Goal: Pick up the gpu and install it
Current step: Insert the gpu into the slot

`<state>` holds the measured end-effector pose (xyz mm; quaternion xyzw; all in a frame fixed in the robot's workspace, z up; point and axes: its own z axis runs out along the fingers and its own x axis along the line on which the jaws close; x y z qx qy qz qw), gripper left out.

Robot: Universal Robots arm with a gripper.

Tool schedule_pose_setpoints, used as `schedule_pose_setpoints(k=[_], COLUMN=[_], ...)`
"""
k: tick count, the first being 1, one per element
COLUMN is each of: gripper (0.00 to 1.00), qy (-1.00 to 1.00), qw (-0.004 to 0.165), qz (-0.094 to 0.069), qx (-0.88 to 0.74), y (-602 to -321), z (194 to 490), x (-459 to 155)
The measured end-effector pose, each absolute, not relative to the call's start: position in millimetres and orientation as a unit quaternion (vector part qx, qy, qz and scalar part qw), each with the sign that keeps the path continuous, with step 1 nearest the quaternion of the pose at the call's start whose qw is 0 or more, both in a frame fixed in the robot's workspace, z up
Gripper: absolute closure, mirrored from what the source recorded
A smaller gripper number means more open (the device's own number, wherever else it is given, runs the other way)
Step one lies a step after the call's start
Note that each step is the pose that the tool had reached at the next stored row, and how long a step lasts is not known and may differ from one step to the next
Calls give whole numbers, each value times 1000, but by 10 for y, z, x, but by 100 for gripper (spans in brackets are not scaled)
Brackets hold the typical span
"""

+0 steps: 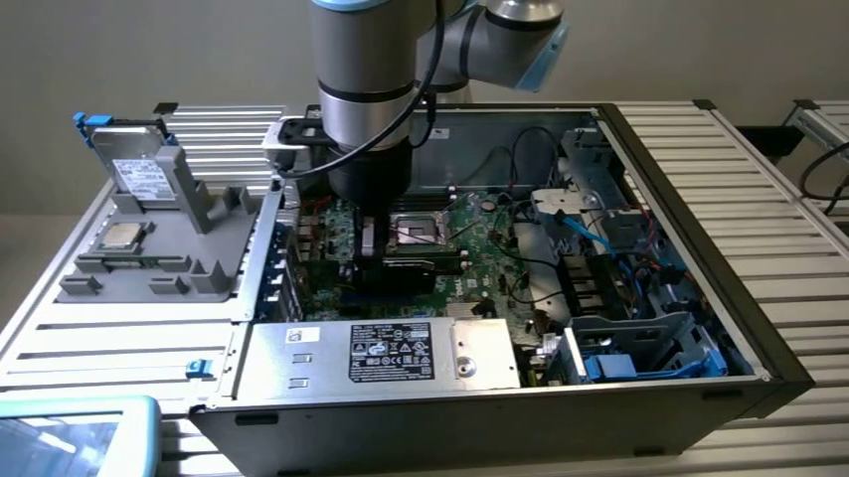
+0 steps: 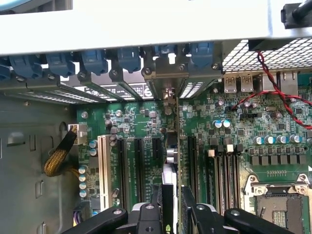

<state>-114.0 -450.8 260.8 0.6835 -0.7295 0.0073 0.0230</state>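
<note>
Arm (image 1: 372, 99) is reaching straight down into the open computer case (image 1: 690, 397), which lies on its side on the slatted worktop (image 1: 782, 179). That leaves the motherboard (image 2: 131, 126) facing up, so a card can go in vertically.

Gripper (image 2: 171, 195) is low over the board, near the processor socket (image 2: 278, 204). The fingers (image 2: 157, 207) are clamped on the graphics card (image 2: 170, 146), one on each flat face. This holds the card on edge with its bottom edge free to meet a slot.

In the wrist view the graphics card is a thin strip lying parallel to the black expansion slots (image 2: 139, 165), with slots on both sides of it. Its far end points at the rear slot openings (image 2: 168, 92), under the row of blue clips (image 2: 92, 61). My read is that this is the alignment step: card over its slot, bracket end towards the back wall. I can't tell whether the contact edge is in the slot or just above it, since the card's own body hides that.

The power supply (image 1: 385, 353) sits at the near end of the case, well clear of the gripper. A grey parts holder (image 1: 159, 229) stands outside the case on the exterior view's left.
</note>
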Motion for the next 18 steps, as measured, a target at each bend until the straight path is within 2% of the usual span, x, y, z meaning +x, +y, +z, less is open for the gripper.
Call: schedule_pose_setpoints(k=[18], gripper=[73], qy=[-729], qw=[24], qz=[4], qx=[684], y=[-4505], z=[2608], x=[-1139])
